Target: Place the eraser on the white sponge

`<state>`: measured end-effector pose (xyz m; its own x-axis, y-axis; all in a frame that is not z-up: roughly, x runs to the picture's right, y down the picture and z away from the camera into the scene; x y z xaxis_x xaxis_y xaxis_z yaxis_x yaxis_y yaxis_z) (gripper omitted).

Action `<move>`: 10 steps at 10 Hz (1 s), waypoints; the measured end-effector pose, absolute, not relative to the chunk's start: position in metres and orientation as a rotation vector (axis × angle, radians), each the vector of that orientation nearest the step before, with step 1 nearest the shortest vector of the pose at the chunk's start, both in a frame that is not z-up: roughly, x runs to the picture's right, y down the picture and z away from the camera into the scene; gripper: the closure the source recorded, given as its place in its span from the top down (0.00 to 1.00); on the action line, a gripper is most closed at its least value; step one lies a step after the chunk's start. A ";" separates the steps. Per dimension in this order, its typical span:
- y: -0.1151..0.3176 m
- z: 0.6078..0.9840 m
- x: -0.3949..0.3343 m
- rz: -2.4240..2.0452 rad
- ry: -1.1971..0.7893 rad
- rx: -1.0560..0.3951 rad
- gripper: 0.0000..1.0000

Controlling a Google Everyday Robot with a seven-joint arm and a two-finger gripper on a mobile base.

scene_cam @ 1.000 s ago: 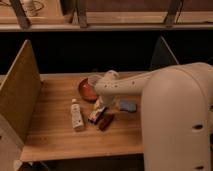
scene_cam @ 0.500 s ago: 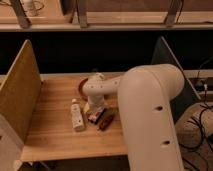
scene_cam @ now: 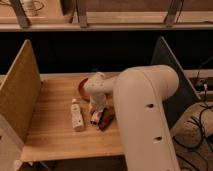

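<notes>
The eraser (scene_cam: 95,118), a small white block with red and dark markings, lies on the wooden table (scene_cam: 50,130) near its middle. The gripper (scene_cam: 96,106) hangs at the end of the white arm (scene_cam: 145,110), straight above the eraser and close to it. A dark reddish-brown oblong piece (scene_cam: 106,120) lies just right of the eraser. A cream speckled stick (scene_cam: 76,115) lies to its left. The white sponge is hidden behind the arm.
A reddish-orange bowl (scene_cam: 83,86) sits behind the gripper. A tall wooden panel (scene_cam: 19,92) walls the table's left side and a dark panel (scene_cam: 172,65) the right. The arm's bulky body covers the table's right half.
The arm has swung further into view and now covers the sponge, which showed right of the objects a second ago. The gripper has moved left and down over the eraser.
</notes>
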<state>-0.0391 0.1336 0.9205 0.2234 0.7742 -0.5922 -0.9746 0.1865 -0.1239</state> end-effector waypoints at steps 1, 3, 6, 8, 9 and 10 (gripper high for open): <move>0.133 0.921 -0.040 1.295 0.452 -0.536 0.32; 0.133 0.920 -0.040 1.319 0.445 -0.538 0.13; 0.105 0.903 -0.037 1.388 0.391 -0.505 0.00; 0.063 0.876 -0.029 1.470 0.306 -0.445 0.00; 0.054 0.869 -0.026 1.488 0.289 -0.426 0.00; 0.037 0.854 -0.011 1.529 0.267 -0.380 0.00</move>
